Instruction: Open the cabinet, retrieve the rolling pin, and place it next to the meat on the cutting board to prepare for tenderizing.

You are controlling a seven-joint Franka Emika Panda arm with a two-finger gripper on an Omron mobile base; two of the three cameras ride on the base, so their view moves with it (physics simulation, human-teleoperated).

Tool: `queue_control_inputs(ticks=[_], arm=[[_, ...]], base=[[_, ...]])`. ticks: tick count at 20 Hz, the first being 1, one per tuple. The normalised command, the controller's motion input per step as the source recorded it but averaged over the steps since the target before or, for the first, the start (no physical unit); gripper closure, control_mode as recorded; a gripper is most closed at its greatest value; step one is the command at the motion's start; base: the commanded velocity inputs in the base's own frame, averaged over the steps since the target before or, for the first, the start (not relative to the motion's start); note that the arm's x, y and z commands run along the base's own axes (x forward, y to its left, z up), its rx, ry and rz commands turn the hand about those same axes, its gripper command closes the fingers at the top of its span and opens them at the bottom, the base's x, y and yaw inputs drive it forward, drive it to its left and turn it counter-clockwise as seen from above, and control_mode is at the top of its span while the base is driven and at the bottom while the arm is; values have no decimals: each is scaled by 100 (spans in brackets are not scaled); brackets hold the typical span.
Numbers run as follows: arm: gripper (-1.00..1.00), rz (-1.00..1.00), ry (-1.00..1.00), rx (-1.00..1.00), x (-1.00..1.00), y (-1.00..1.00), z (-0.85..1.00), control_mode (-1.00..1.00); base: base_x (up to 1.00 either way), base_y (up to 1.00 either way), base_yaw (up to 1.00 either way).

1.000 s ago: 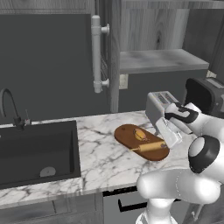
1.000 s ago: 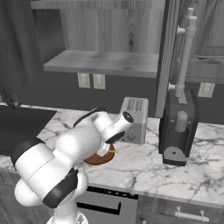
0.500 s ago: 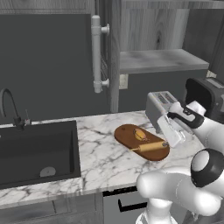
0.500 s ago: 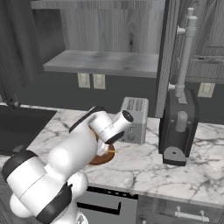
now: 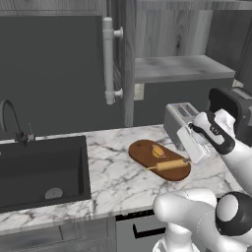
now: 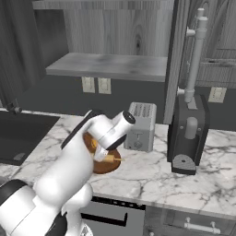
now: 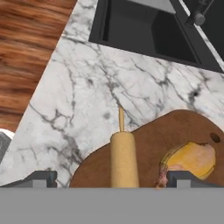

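The rolling pin (image 7: 123,156) lies on the cutting board (image 7: 148,140), right beside the meat (image 7: 192,158). My gripper (image 7: 113,179) hovers open just above the pin, one fingertip on each side and neither touching it. From the left base view, the pin (image 5: 170,165) rests along the board's (image 5: 142,153) near edge, the meat (image 5: 157,150) just behind it, and my gripper (image 5: 188,150) is over the pin's right end. The cabinet door (image 5: 64,74) stands open, its pale bar handle (image 5: 109,61) facing the room.
A silver toaster (image 5: 178,123) stands right behind the board, and a dark coffee machine (image 6: 189,133) sits further right. The black sink (image 5: 39,170) with its faucet is sunk into the marble counter (image 5: 113,182) on the left. An open shelf (image 6: 108,67) hangs above.
The hand has drawn slightly up and back from the rolling pin, which stays still on the board. The arm's lower links have shifted; the jaws remain wide.
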Motion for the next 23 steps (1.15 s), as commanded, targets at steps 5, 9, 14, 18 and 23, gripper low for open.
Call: queue_control_inputs(ticks=[5, 9, 14, 18, 23], arm=[[-100, 0, 0, 0, -29, 13, 38, -100], [-100, 0, 0, 0, -38, 14, 28, -100], [-100, 0, 0, 0, -45, 27, 24, -100], [-100, 0, 0, 0, -48, 38, 24, -100], [-100, 0, -4, 0, -60, 38, 22, -100]], base=[[0, 0, 0], [0, 0, 0], [0, 0, 0], [0, 0, 0], [0, 0, 0]])
